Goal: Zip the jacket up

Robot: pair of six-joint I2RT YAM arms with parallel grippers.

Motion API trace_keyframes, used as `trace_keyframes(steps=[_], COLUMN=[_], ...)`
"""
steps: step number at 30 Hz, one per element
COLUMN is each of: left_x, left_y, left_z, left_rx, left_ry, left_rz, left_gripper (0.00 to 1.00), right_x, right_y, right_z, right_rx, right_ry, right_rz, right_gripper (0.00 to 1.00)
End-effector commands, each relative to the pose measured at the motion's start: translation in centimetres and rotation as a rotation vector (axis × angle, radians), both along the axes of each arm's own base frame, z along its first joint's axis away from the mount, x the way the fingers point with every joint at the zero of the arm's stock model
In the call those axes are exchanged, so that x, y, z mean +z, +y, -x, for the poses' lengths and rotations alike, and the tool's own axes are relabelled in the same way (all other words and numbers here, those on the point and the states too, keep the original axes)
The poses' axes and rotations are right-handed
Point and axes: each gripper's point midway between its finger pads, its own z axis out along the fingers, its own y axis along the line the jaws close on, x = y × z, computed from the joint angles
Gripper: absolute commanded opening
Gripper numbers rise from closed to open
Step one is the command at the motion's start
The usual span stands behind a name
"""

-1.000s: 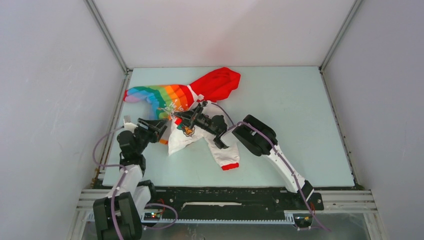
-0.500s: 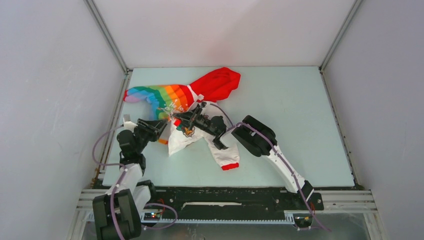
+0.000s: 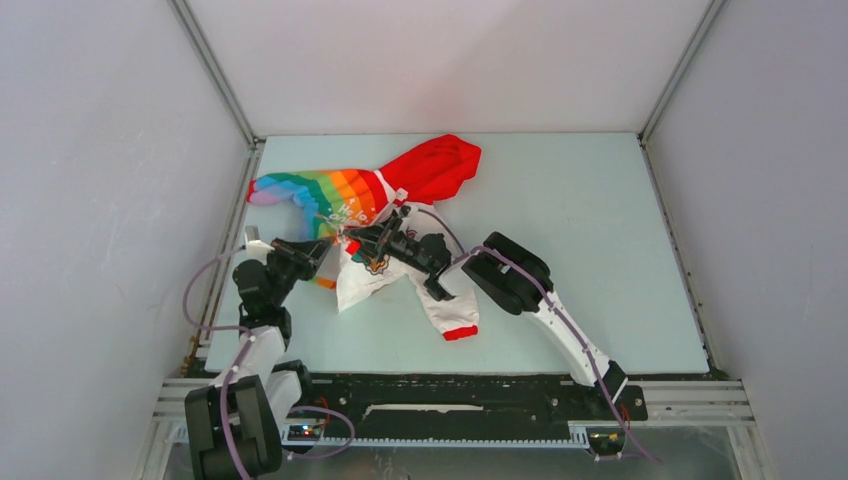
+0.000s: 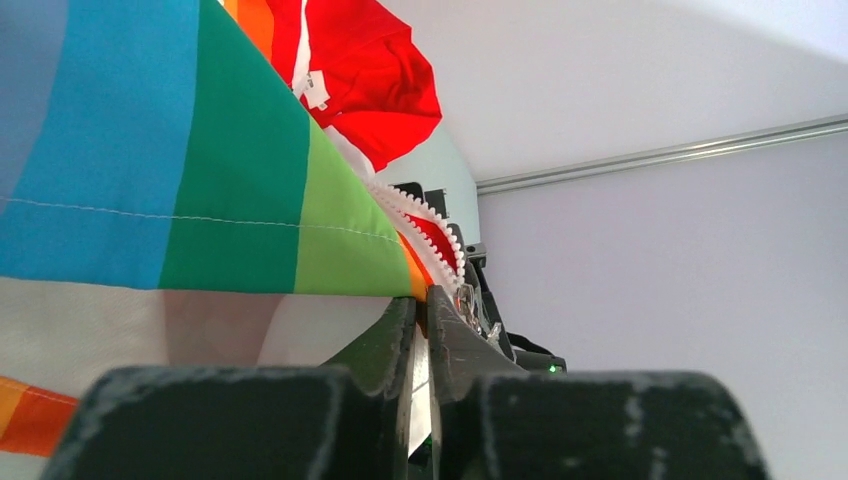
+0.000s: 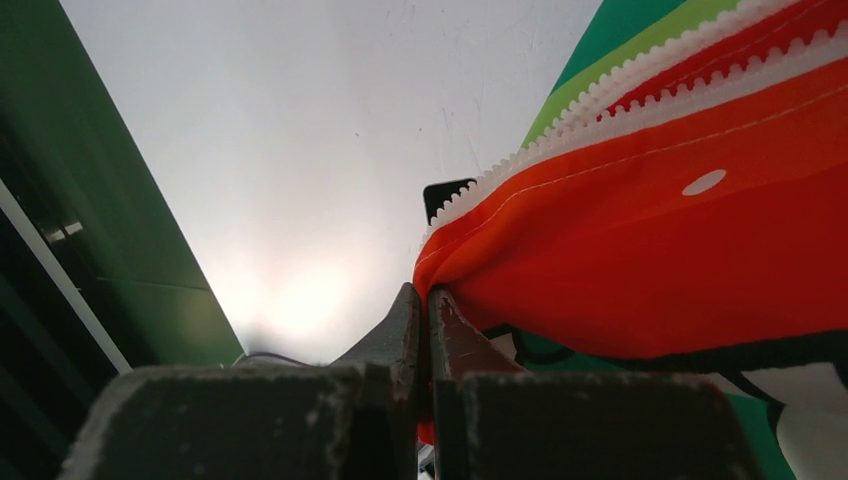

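Jacket: the small hooded zip jacket (image 3: 365,215), one half rainbow-striped and the other white with a cartoon print, lies open and rumpled on the pale blue-green counter (image 3: 580,250), left of centre in the overhead view. Its red hood (image 3: 432,165) points to the upper middle, and a sleeve with a red cuff (image 3: 460,332) trails toward the bottom.
Left claw: the left claw (image 4: 422,300) is clenched almost to touching on the lower corner of the rainbow half, where a row of white zip teeth (image 4: 430,220) ends.
Right claw: the right claw (image 5: 425,295) is clenched tight on an orange-red toothed edge. I cannot tell which half it belongs to.
Step in hand: probably lining up the two bottom ends of the zip so that they can be joined.
Doing it well: hold both edges taut and level, bring the ends together in small moves, and avoid tugging the cloth out of either pinch.
Around: pale grey walls (image 3: 450,60) enclose the counter on three sides.
In the way: the right arm (image 3: 515,275) lies over the white half and its sleeve. The claws sit just beside each other and could knock together. The slider is hidden.
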Motion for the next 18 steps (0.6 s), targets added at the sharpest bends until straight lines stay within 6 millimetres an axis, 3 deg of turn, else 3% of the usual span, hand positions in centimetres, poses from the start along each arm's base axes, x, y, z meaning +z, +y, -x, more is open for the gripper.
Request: trace_keyframes(steps=[1,3,13,18], left_x=[2.4,2.1,-2.6,-2.9], left_y=[0.3,0.3,1.3,1.6], left_z=[-0.7,-0.5,1.2,1.2], left_rx=[-0.004,0.003,0.085,0.107], left_ry=[-0.108,-0.123,-0.065,-0.079], left_rz=[-0.048,-0.057,-0.139,-0.146], left_gripper=[0.06,0.00,0.00,0.00], right_x=[1.6,1.0,-2.9,-5.3], right_y=[-0.1,0.0,0.4,1.0], right_z=[0.9,0.9,0.3,1.1], right_rx=[0.014,0.012,-0.030,-0.029], right_ry=[-0.002,0.015,0.115,0.138], right_rz=[-0.056,-0.050,0.041,0.093], right_gripper=[0.00,0.00,0.00,0.00])
